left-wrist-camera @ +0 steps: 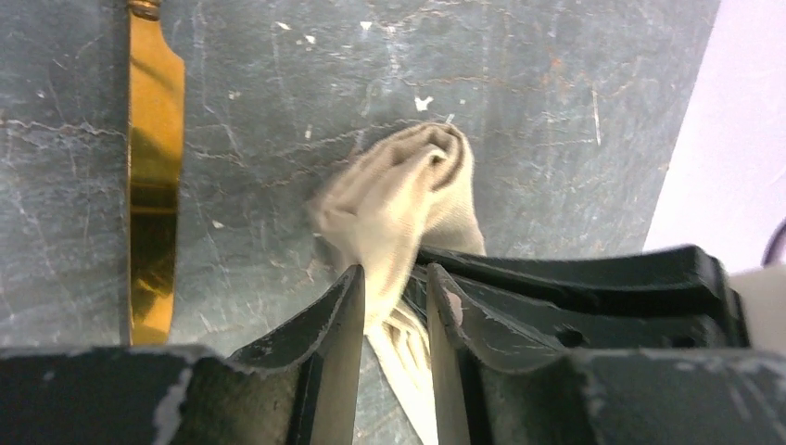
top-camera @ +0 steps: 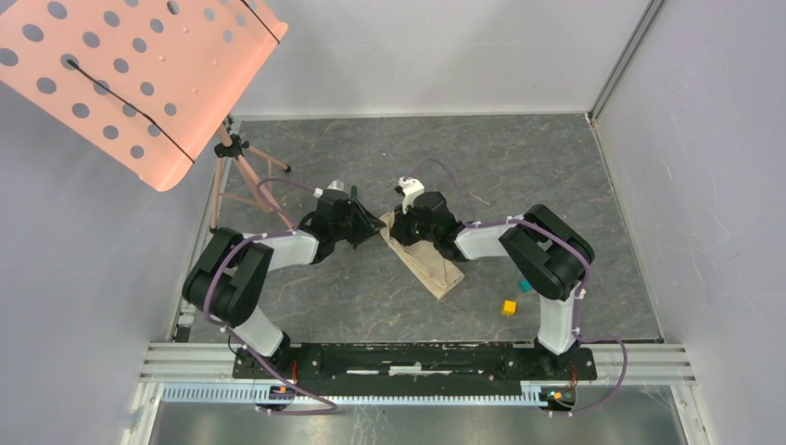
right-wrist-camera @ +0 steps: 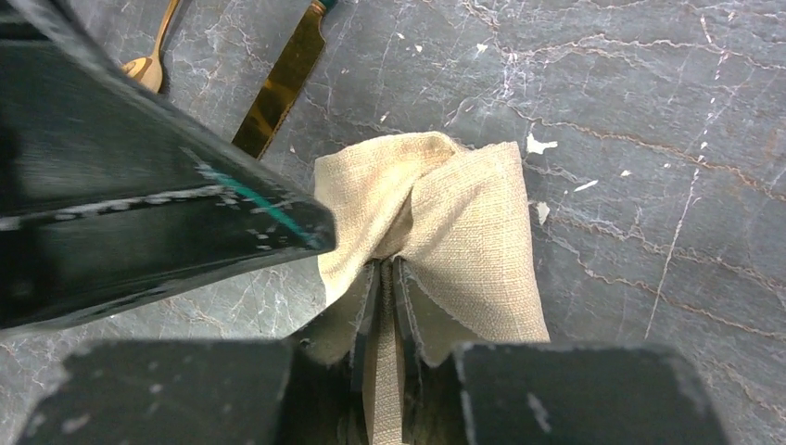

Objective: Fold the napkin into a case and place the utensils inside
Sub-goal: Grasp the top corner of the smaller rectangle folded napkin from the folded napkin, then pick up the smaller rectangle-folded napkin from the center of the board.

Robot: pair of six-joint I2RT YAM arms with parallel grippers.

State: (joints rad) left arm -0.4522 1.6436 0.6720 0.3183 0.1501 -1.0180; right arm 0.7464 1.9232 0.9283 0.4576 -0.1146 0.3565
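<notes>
The beige napkin (top-camera: 431, 267) lies folded into a narrow strip running diagonally toward the near right. Both grippers meet at its far end. My right gripper (right-wrist-camera: 387, 264) is shut on a bunched fold of the napkin (right-wrist-camera: 454, 213), the cloth pinched tight between its thin jaws. My left gripper (left-wrist-camera: 394, 273) straddles the same bunch (left-wrist-camera: 408, 190); its jaws stand a little apart, with cloth against the left finger (left-wrist-camera: 341, 311) and a gap at the other. The gold knife blade (left-wrist-camera: 153, 185) lies left of it. The knife (right-wrist-camera: 283, 83) and the spoon (right-wrist-camera: 146, 67) rest beyond the napkin.
A pink perforated board (top-camera: 130, 74) on a tripod (top-camera: 236, 176) stands at the back left. A yellow cube (top-camera: 509, 306) and a teal cube (top-camera: 524, 285) sit by the right arm's base. Walls close in the grey marbled table (top-camera: 519, 176) on three sides.
</notes>
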